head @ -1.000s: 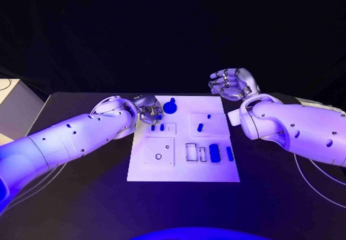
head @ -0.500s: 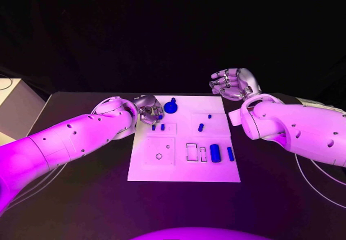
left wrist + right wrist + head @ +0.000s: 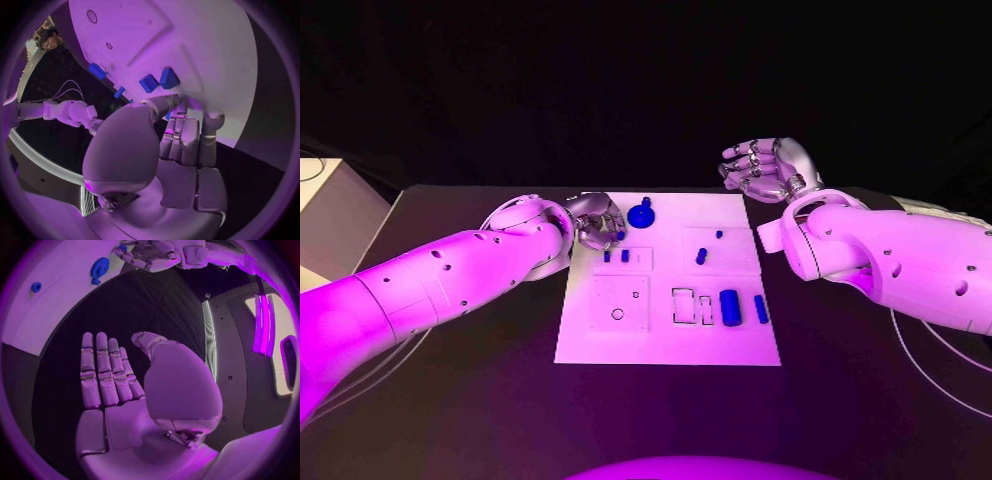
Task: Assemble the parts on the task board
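Right now I see my left hand at the white board's left edge, fingers curled near two small blue parts; whether it grips anything, I cannot tell. My right hand hovers off the board's far right corner, fingers partly curled and empty.

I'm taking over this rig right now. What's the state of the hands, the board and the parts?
Left hand: at the board's far left corner; whether it holds a part, I cannot tell.
Right hand: partly open, raised beyond the board's far right corner, holding nothing.
Parts: round part at the far edge, small pieces mid-board, long pieces near the right side.
Done: unclear. Left: recesses look unfilled.
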